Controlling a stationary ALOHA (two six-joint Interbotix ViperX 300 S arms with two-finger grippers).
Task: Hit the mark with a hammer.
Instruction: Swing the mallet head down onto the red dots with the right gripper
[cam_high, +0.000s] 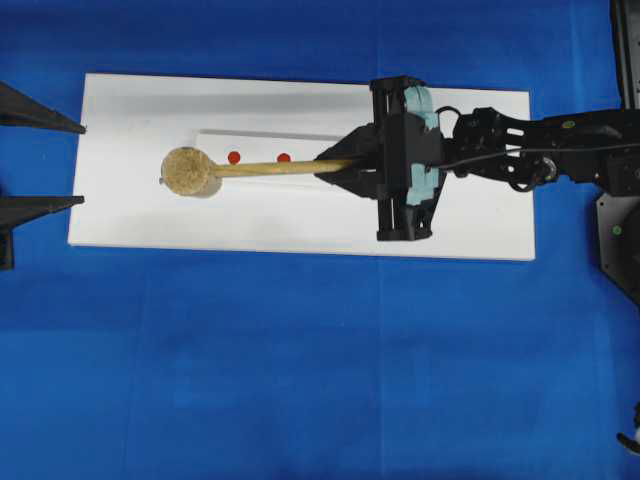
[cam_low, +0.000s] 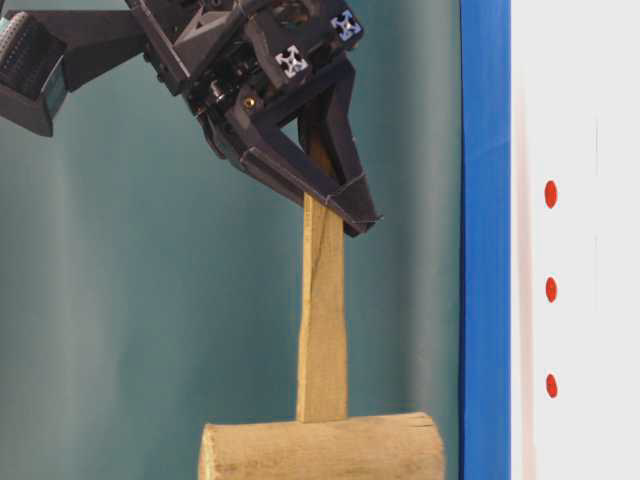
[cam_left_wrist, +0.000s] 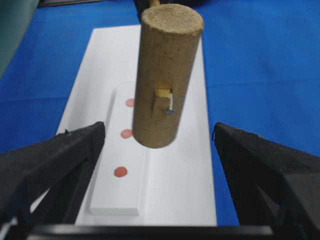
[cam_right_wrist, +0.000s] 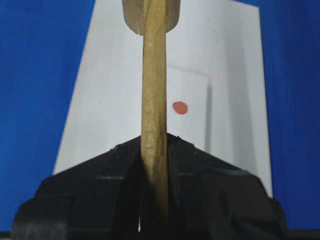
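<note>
We hold the hammer (cam_high: 262, 168) over the white board (cam_high: 130, 215), the right gripper (cam_high: 345, 165) with its fingers pinching the far end of the slim handle, seen gripped from both sides in the right wrist view. The cylindrical head (cam_high: 187, 171) hangs in the air at the 9 o'clock end of the raised strip (cam_left_wrist: 107, 195), clear of the surface as far as the left wrist view shows. Three red marks (cam_left_wrist: 120, 172) run in a row along that strip; from overhead two show just at 12 o'clock of the handle, and the right gripper appears to cover the third. The left gripper (cam_left_wrist: 160, 150) waits at the board's 9 o'clock edge, fingers (cam_left_wrist: 60, 160) spread wide and touching nothing.

To strike well, we judge, the head should come down flat, its round face square to the strip, centred on the chosen mark rather than beside it. A grip this far out on the handle may let the head twist, so a firm pinch and a straight downward swing matter. The blue worktop (cam_high: 300, 380) carries the board.
</note>
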